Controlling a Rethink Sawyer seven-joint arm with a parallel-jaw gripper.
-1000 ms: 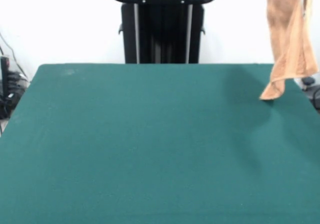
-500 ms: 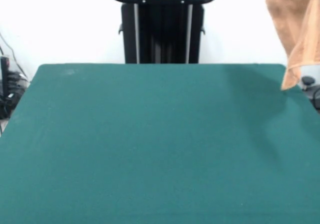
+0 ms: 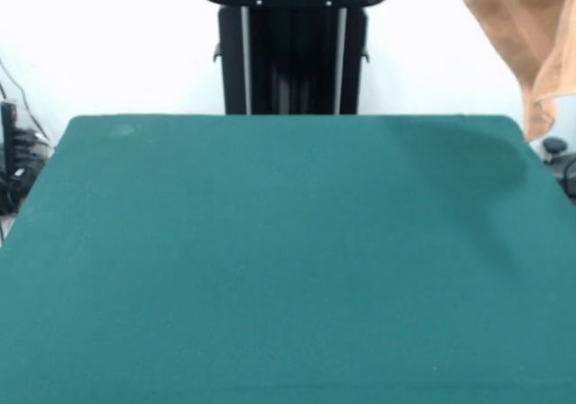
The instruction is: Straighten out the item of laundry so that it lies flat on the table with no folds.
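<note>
The orange-tan towel (image 3: 522, 26) hangs in folds at the upper right, its lowest corner off the green surface (image 3: 270, 260) beyond the far right corner. The hand is out of sight.

the orange-tan towel (image 3: 522, 26) hung in loose folds above the green counter's (image 3: 270, 260) far right corner, clear of it.

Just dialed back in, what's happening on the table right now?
The orange-tan terry towel hangs in the air at the front view's top right, above the far right corner of the large dark green felt-covered table, with its lowest tip near that table edge. Whatever holds it is out of frame; no end effector shows. The black pedestal with the red top stands behind the table.
</note>
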